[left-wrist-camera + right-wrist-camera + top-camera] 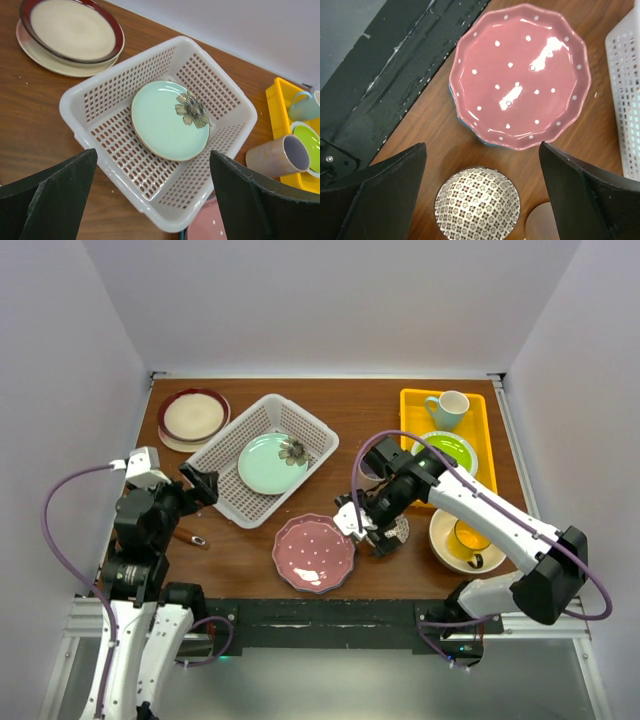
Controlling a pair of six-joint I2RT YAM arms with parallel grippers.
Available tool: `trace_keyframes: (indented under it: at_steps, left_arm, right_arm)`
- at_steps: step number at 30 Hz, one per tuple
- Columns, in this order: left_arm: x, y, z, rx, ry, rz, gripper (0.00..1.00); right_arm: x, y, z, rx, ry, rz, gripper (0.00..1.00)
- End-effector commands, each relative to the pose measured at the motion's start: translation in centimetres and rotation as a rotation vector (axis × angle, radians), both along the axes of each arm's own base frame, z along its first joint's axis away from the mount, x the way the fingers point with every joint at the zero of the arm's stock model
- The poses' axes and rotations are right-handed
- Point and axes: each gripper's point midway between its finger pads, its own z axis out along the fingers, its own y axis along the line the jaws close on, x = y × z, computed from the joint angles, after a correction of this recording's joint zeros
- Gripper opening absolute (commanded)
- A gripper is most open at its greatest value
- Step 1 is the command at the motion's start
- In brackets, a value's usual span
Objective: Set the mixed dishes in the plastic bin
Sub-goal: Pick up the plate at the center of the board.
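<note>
Pink dotted plate (314, 552): closest to the front edge of the desk. It lies flat and is not in the bin. A blue edge peeks out from under it.
Small patterned bowl (477, 202): it stands upright just beside the pink plate. The two do not touch.
Right fingers (365, 528): wide apart and holding nothing. They hang over the bowl, one finger on each side of it. The pink plate lies just past the tips.
Nearer arm: the right one, for both the bowl and the pink plate.
Big cream bowl (435, 540): on the desk to the right, with a yellow mug (468, 538) inside.
Left fingers (203, 483): wide apart and empty, near the bin and pointing at it.
Plastic bin (315, 430): farther back, to the left of the right fingers. A mint plate (268, 462) lies in it.
Way to go: I think the bowl must go up, then back and left.
Far back: a yellow tray (410, 405) on the right, stacked plates (193, 416) on the left.
</note>
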Motion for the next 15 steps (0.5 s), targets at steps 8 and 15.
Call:
trace_keyframes:
  at_steps: [8,15]
  left_arm:
    - [-2.1,-3.2,-1.0,-0.064,-0.008,-0.176,1.0]
    - [-3.3,-3.9,-0.9,-0.135,-0.016,-0.198,1.0]
  right_arm:
    - [1.3,1.5,-1.9,-0.139,-0.142,-0.123,0.98]
    - [-1.2,2.3,-2.9,-0.148,-0.134,-0.091,0.98]
